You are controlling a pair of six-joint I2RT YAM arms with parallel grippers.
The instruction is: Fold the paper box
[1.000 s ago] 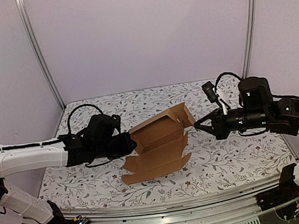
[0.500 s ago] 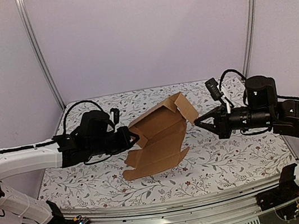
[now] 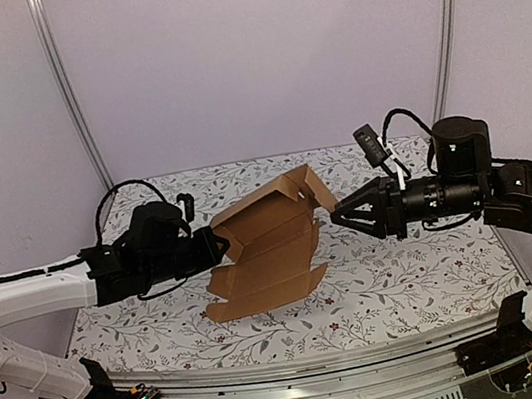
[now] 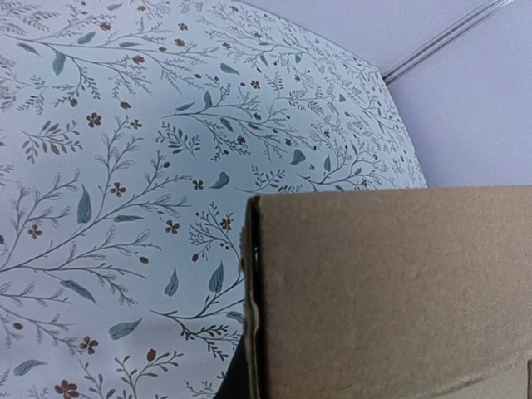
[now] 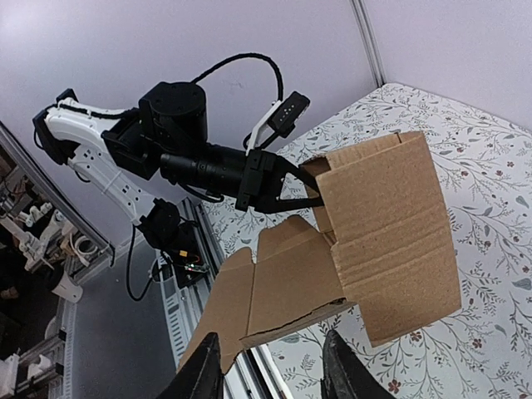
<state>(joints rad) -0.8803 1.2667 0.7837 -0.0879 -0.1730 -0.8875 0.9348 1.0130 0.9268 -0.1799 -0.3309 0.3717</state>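
Since a second ago the left arm has drawn back toward its own side, taking the paper box (image 3: 271, 244) with it, and the right gripper (image 3: 342, 216) has let go of the box's right flap.

On the left, the left gripper (image 3: 215, 248) is clamped on the left edge of the cardboard. The right wrist view shows its dark fingers (image 5: 291, 187) pinching a panel corner. That single hold keeps the part-folded sheet tilted up over the middle of the flowered table (image 3: 410, 278), probably so its panels hang free for creasing.

The box is still mostly an open sheet, with one panel bent upward and notched flaps trailing low toward the near edge.

On the right, the right gripper points at the raised flap from just beside it. Its fingers (image 5: 341, 374) are spread with nothing between them, likely to take a new hold.

Cardboard fills much of the left wrist view, so that gripper's own fingers are hidden there. Whether the lowest flap rests on the table or hangs just above it I cannot tell.
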